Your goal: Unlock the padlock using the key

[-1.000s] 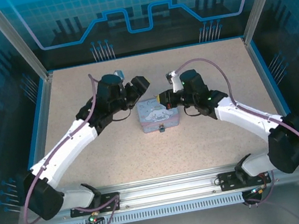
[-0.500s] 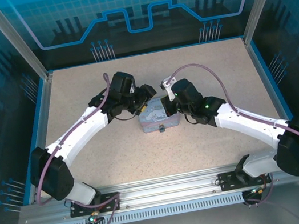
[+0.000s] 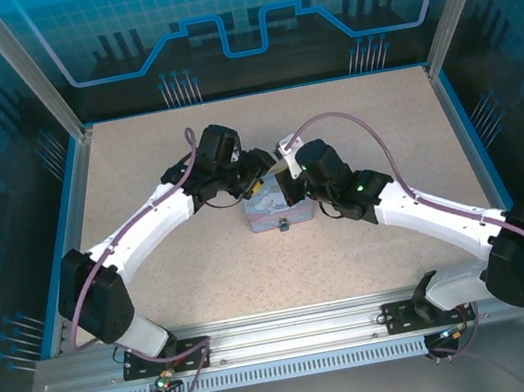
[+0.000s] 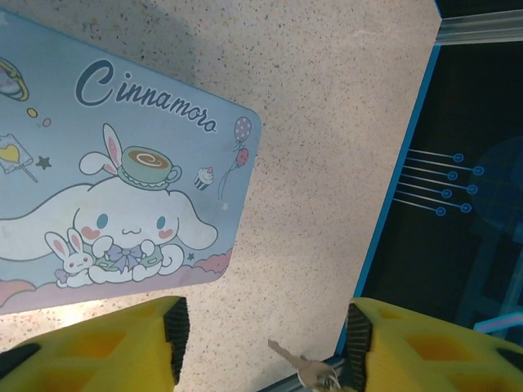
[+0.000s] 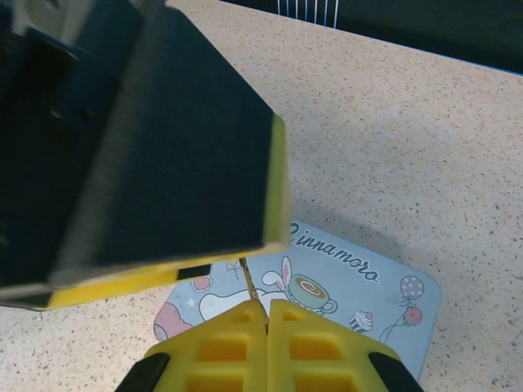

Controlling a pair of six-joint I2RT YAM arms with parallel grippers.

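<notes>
Narrowing since a second ago, your left claw (image 4: pixel 263 335) stands apart astride the key (image 4: pixel 304 371); your right claw (image 5: pixel 266 314) pinches it, shaft toward the tin (image 4: pixel 122 180); the padlock (image 3: pixel 285 223) sits on the tin's near side, nearer your right.

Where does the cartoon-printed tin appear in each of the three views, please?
Top external: the tin lies mid-table, where the two arms meet.
Left wrist: the tin covers the upper left, one rounded corner toward the centre.
Right wrist: the tin sits at the bottom, centre to right.
Shared landmark: the balloon print at the tin's corner, in both wrist views.
</notes>
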